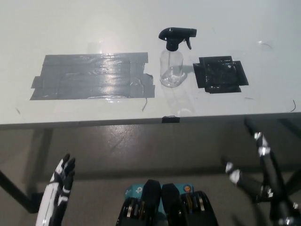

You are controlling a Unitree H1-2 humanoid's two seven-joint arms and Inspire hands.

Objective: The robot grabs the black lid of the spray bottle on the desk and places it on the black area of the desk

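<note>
Left hand (60, 188) hangs low below the desk (56, 28) edge, fingers apart, holding nothing. Right hand (256, 181) is low at the right, blurry, prob. open too. Spray bottle (172, 66) w/ black lid (176, 36) stands between grey tape patch (89, 75) and black area (221, 74). Nothing blocks it; desk edge is near.
</note>
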